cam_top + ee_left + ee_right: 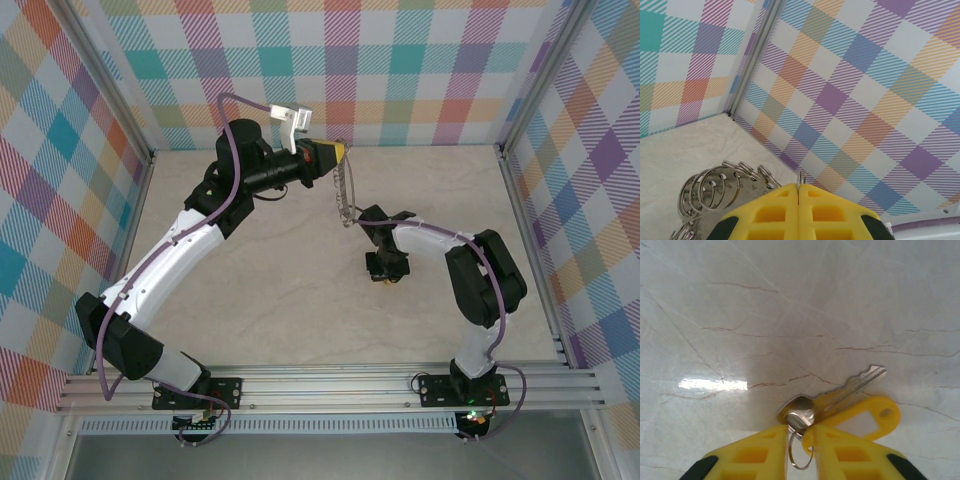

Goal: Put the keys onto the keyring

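My left gripper [338,153] is raised near the back wall, shut on the keyring [346,195], which hangs from it as a floppy grey chain of loops. In the left wrist view the yellow fingers [775,210] pinch one thin ring of the keyring [715,187], with the other loops fanning out to the left. My right gripper [385,275] points down close over the table, right of the ring's lower end. Its jaws [799,429] are part open around the head of a key [860,385] with a silver blade. A yellow tag [875,420] and a small split ring [800,455] hang on it.
The beige marbled table [280,290] is boxed in by checked walls [400,60] with aluminium posts at the corners. A metal rail [330,385] runs along the near edge where both arm bases are bolted.
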You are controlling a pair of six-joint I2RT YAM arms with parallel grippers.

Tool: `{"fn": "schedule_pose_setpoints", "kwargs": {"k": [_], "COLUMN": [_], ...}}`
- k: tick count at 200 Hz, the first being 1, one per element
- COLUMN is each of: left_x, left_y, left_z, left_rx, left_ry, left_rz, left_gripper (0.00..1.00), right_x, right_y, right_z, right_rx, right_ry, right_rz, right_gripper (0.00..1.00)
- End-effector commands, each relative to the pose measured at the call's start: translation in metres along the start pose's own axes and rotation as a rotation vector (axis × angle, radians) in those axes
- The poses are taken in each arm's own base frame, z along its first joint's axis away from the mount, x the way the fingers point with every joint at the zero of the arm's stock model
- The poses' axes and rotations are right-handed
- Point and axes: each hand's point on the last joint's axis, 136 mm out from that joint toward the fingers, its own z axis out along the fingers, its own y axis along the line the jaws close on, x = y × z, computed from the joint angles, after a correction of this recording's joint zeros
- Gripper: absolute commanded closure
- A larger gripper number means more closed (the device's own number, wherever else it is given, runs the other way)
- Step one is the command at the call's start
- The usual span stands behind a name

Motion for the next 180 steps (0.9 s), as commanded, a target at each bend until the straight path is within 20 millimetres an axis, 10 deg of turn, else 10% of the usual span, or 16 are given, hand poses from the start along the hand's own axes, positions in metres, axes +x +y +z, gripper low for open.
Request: {"fn": "schedule_pose_setpoints", "kwargs": {"k": [1,180], "left_x": [-0.028,-0.027], "left_y": [-0.016,-0.018], "left_z": [-0.016,-0.017], "left_rx": [0.023,0.032], "left_ry": [-0.089,-0.084], "left_rz": [0.066,0.061], "left_gripper": [1.0,1.0], "right_x": [0.005,0.0], "right_y": [-0.005,-0.005], "right_z": [0.005,-0.007], "right_rx": [0.045,0.044], "right_ry": [0.033,0.002], "right_rz": [-0.008,0.02], "right_gripper": [0.83,0.83]}}
